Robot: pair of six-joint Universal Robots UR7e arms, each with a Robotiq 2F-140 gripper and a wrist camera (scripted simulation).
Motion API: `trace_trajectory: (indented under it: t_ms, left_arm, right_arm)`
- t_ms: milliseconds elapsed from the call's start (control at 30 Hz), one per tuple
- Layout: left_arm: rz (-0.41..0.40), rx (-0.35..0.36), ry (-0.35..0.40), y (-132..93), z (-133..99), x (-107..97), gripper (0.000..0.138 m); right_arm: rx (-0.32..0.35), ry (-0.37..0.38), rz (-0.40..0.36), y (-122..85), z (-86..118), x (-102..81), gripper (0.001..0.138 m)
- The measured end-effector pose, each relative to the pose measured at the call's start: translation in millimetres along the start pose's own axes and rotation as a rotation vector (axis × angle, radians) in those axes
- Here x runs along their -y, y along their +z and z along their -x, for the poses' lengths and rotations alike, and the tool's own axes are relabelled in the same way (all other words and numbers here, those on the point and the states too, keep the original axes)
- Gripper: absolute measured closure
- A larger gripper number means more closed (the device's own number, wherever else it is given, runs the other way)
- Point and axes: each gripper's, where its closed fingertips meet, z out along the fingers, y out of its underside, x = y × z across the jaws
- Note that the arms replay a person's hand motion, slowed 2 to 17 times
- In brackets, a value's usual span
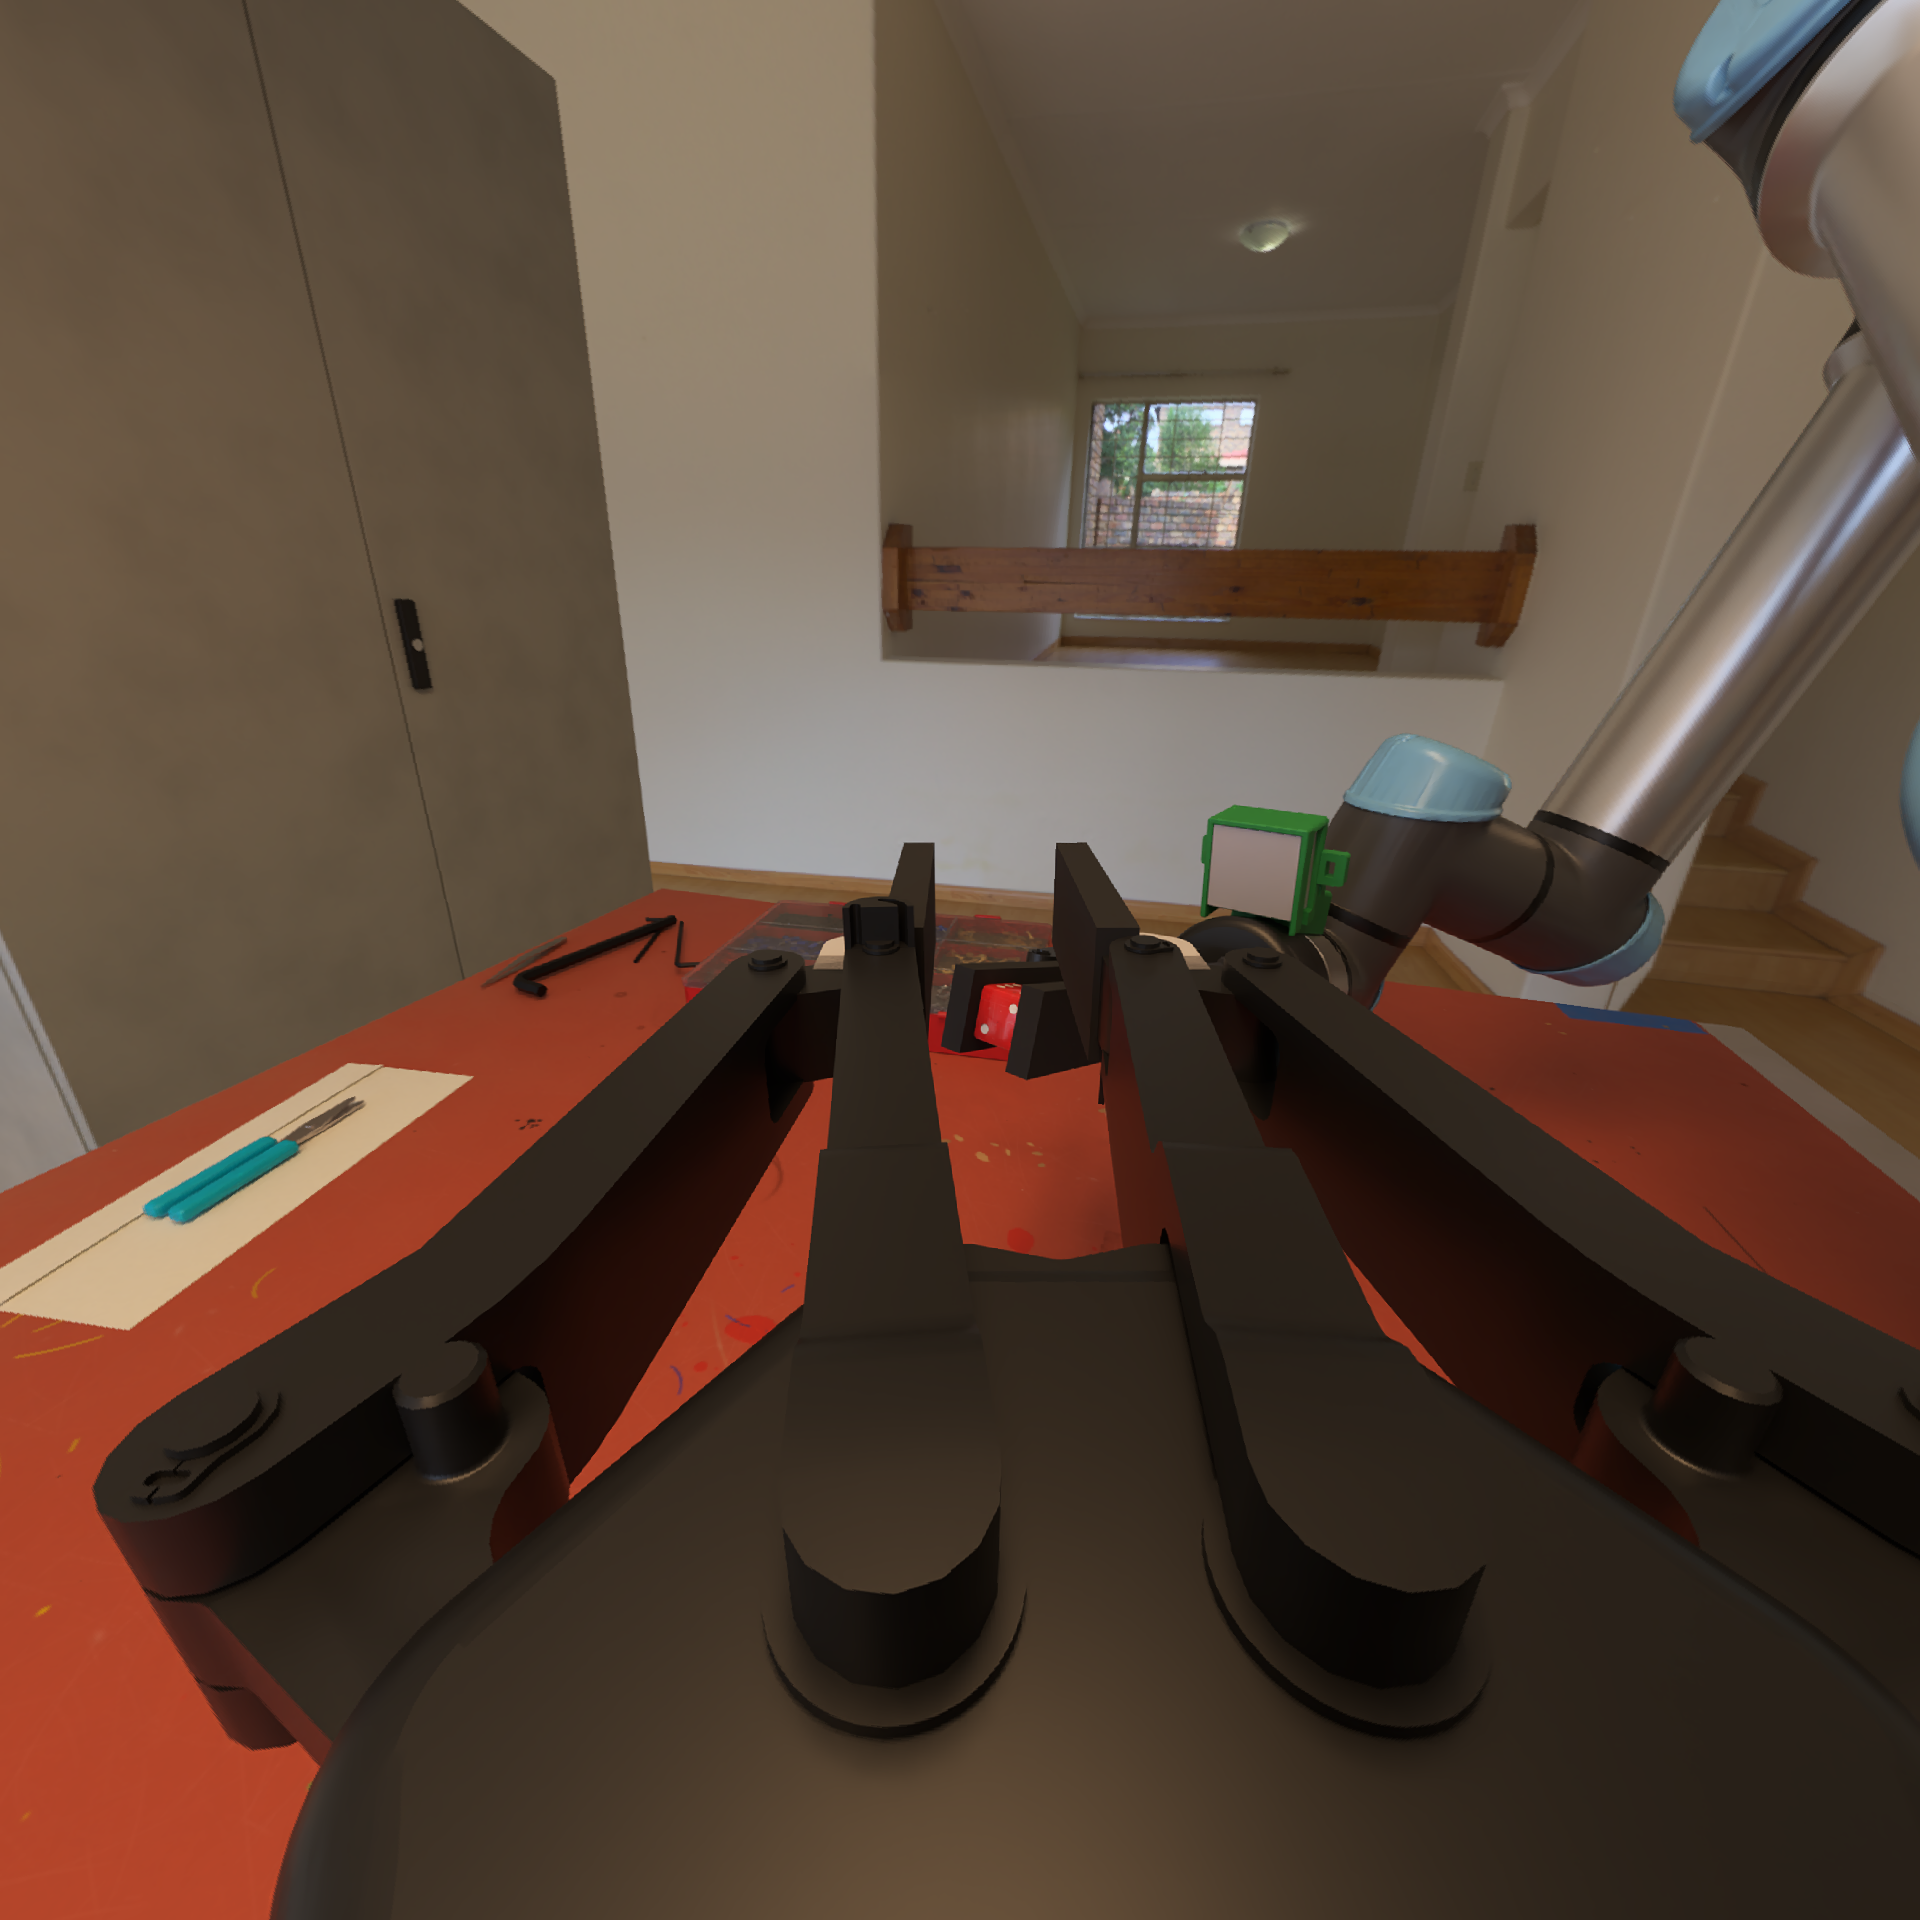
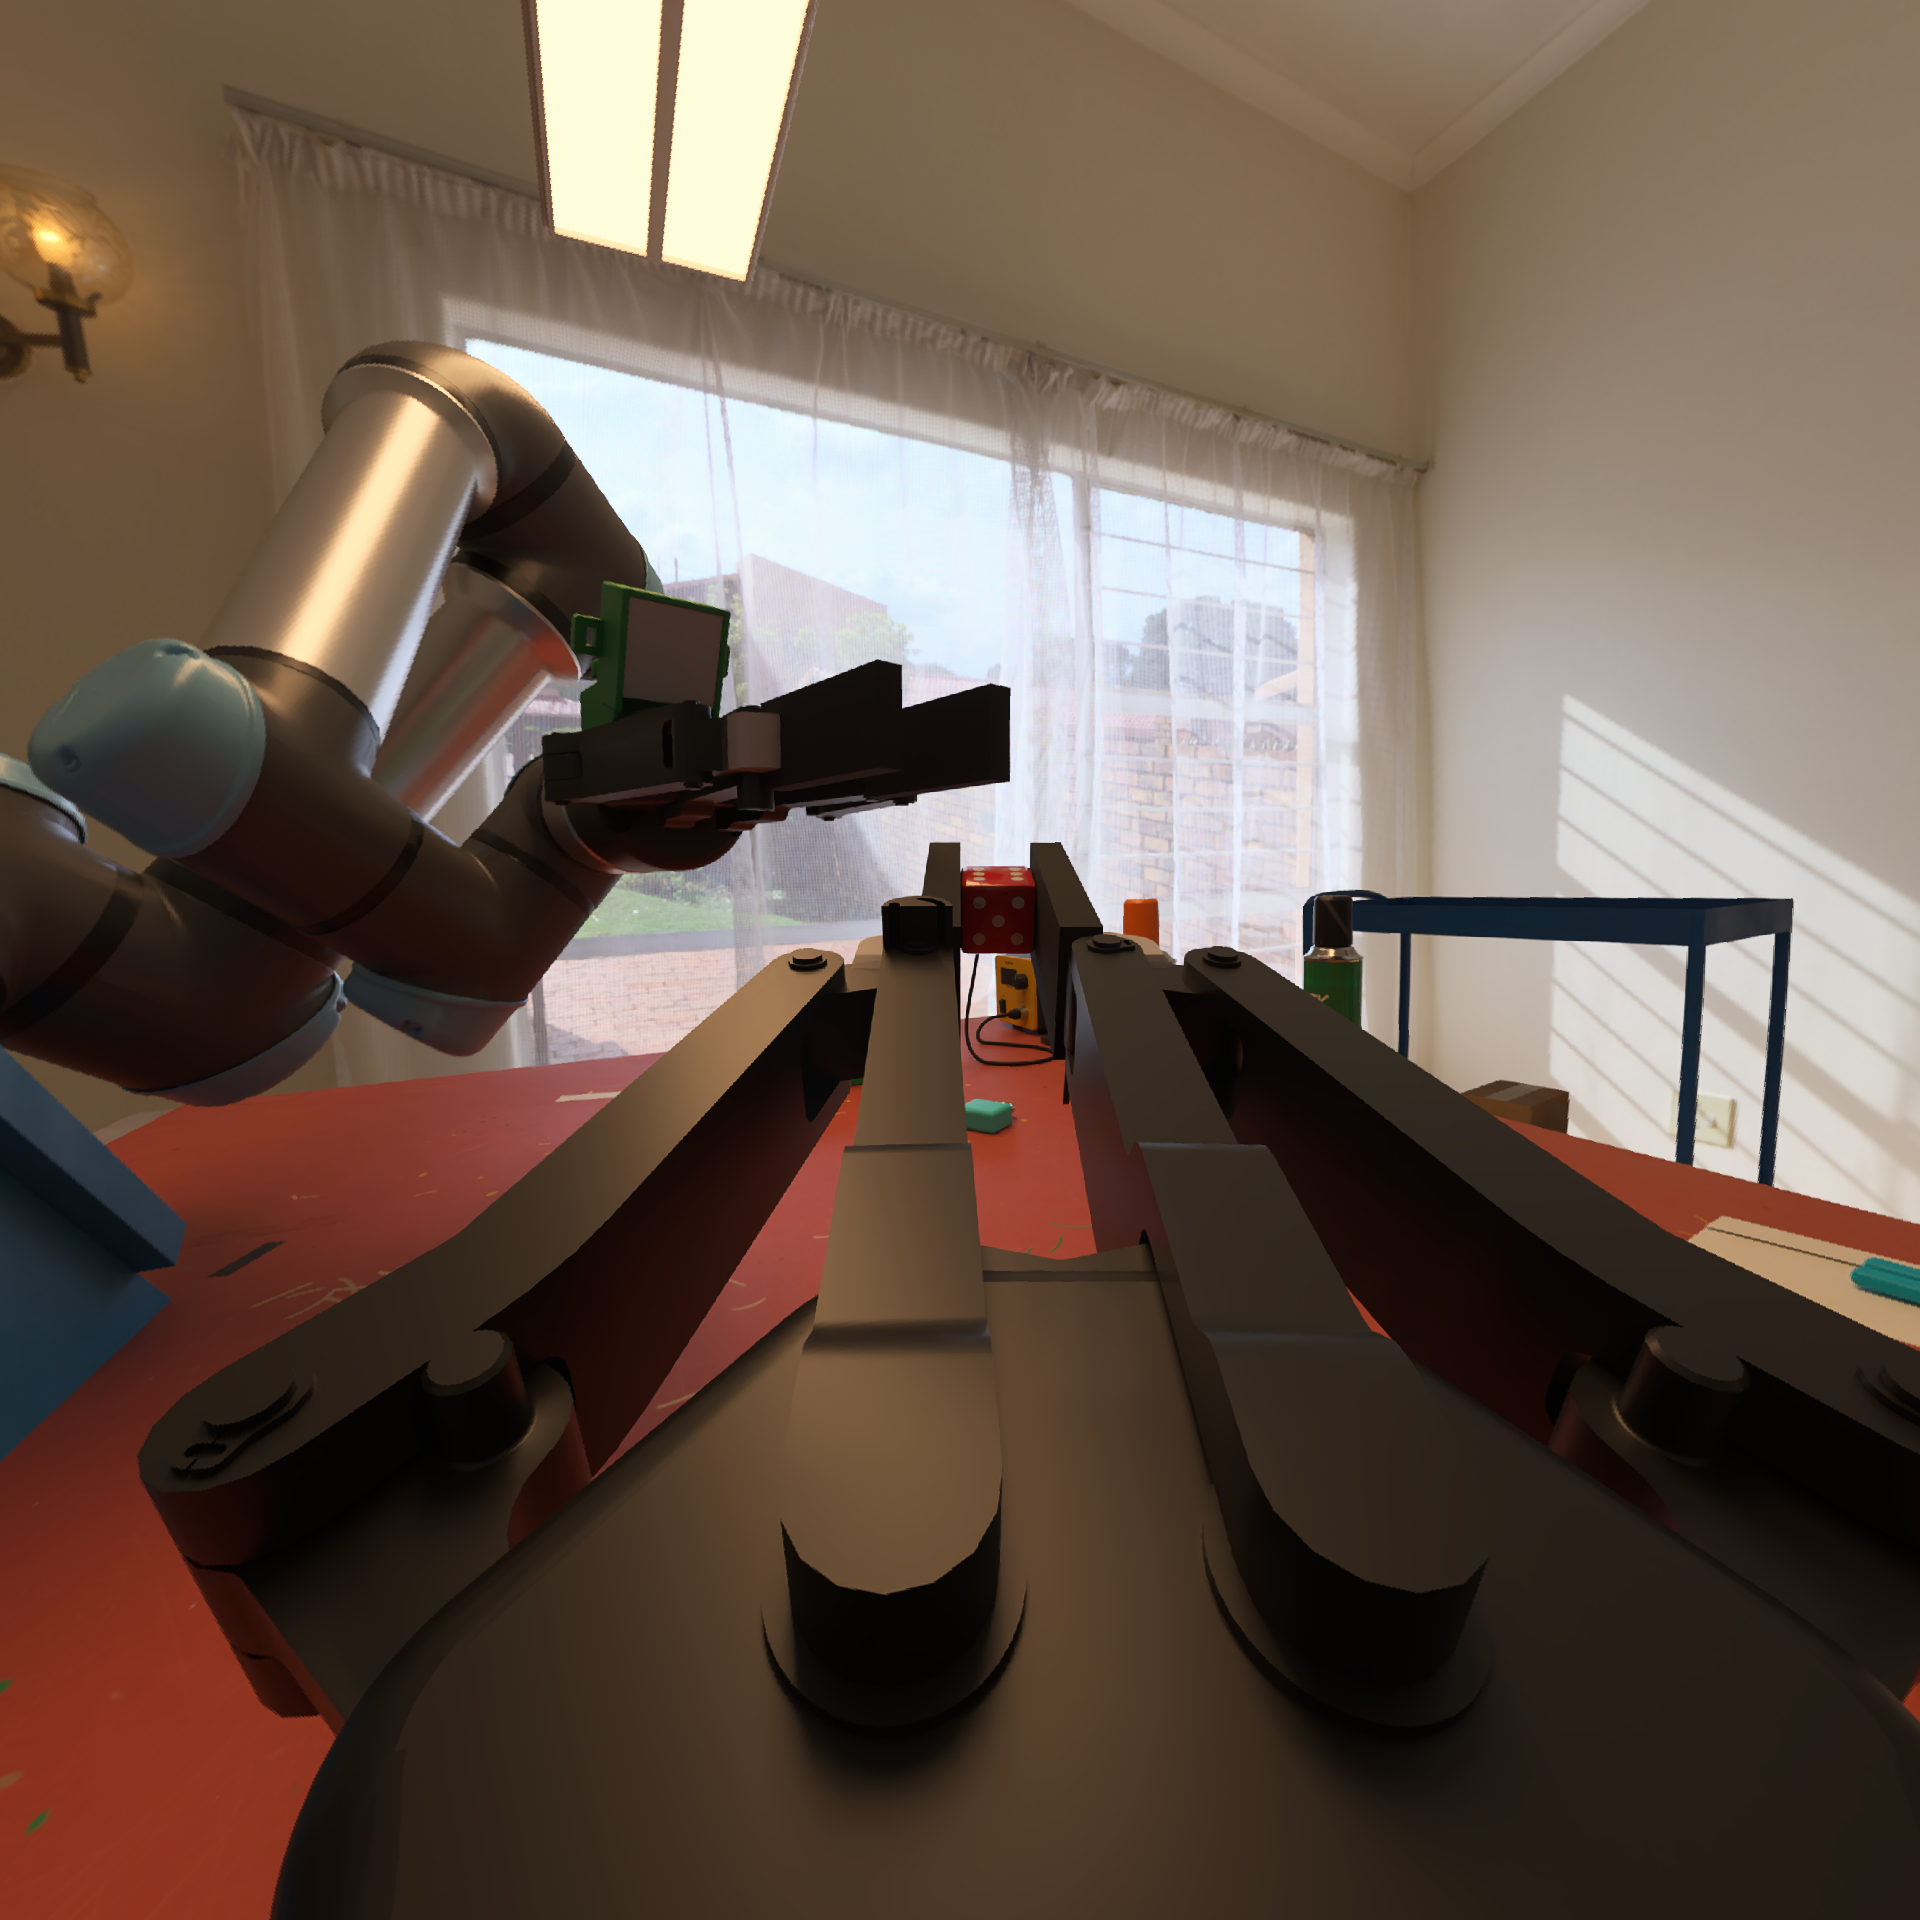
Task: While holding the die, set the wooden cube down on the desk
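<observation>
Working over a paint-flecked red table (image 1: 312, 1455) filling the lower half of both views. At centre of the left wrist view, left end effector (image 1: 992, 894) narrowly parted and empty, nothing between the pads; also seen side-on at upper left of the right wrist view, raised above the table. At centre of the right wrist view, right end effector (image 2: 995, 883) clamped on the red die (image 2: 997, 909), gripped by two opposite faces right at the fingertips, white pips toward the camera, clear of the table. At left of the left wrist view, a pale paper sheet (image 1: 156, 1268) bearing a teal-handled tool (image 1: 223, 1179). No sign of the wooden cube in either view; possibly already down and hidden beneath the arms, but impossible to tell. Likely to handle as a light, rigid block with flat, slightly grippy faces: best taken squarely by two opposite sides, lowered flat and released only on contact. Die judged small, hard and smooth, prone to twist or slip from so shallow a hold, so no loosening on the right side.
</observation>
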Motion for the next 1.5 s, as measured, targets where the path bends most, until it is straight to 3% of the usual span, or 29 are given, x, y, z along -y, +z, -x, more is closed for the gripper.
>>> trace_trajectory:
  t_ms: [833, 1500]
  left_arm:
    - [-0.105, 0.113, 0.008, -23, 17, 9, 0.111]
    - [-0.094, 0.158, 0.054, -19, 22, 4, 0.112]
  right_arm:
    - [0.024, 0.007, -0.047, 45, -4, 11.6, 0.121]
    - [0.019, 0.024, -0.019, 51, -6, 6.3, 0.121]
